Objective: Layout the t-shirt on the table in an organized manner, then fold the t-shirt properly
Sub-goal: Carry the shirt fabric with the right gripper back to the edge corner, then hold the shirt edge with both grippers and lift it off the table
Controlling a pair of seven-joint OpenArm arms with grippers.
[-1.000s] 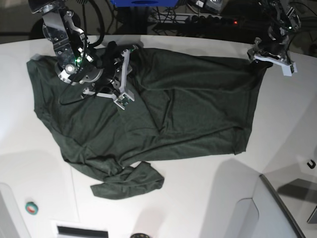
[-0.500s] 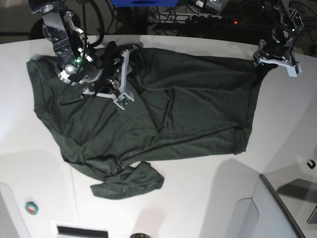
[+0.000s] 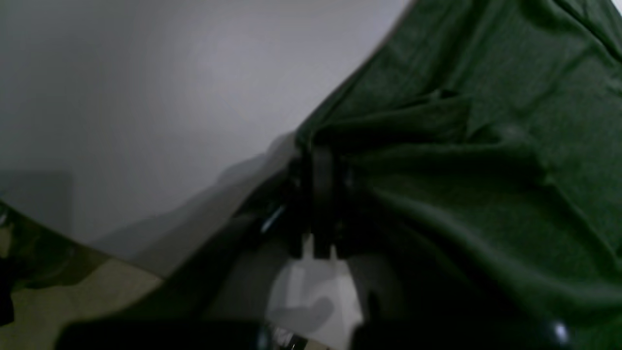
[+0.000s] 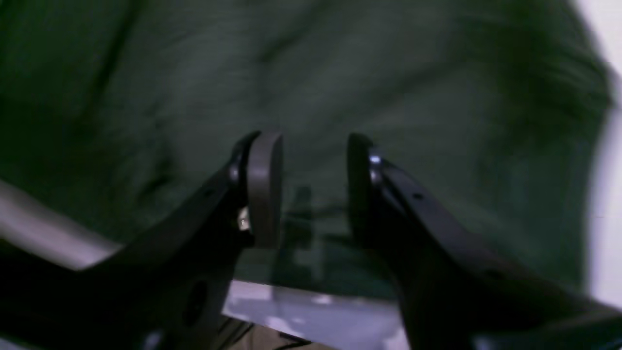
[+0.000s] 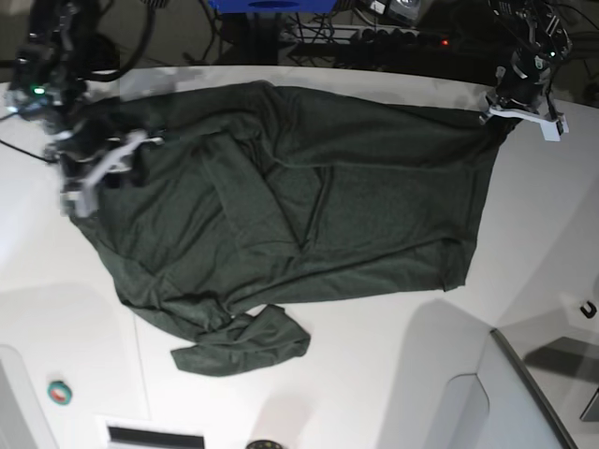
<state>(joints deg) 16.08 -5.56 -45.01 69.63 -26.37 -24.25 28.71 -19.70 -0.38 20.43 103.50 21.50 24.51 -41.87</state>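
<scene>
The dark green t-shirt [image 5: 356,215] lies spread and wrinkled on the white table [image 5: 374,374], with a bunched sleeve at the front left. My left gripper [image 5: 501,117] is at the shirt's far right corner. In the left wrist view its fingers [image 3: 320,194] are shut, pinching the cloth's edge [image 3: 486,146] where it meets the bare table [image 3: 146,97]. My right gripper [image 5: 98,168] is blurred over the shirt's left side. In the right wrist view it [image 4: 311,189] stands open just above the cloth [image 4: 340,73], with nothing between its pads.
A small green tape roll [image 5: 60,393] sits at the front left. A raised grey panel with a dark edge [image 5: 533,393] fills the front right corner, with a small black hook [image 5: 588,309] near it. Cables and equipment run behind the table's far edge.
My right arm swung left from the collar area to the shirt's left side, opening a little wider. My left gripper closed on the shirt's far right corner.
</scene>
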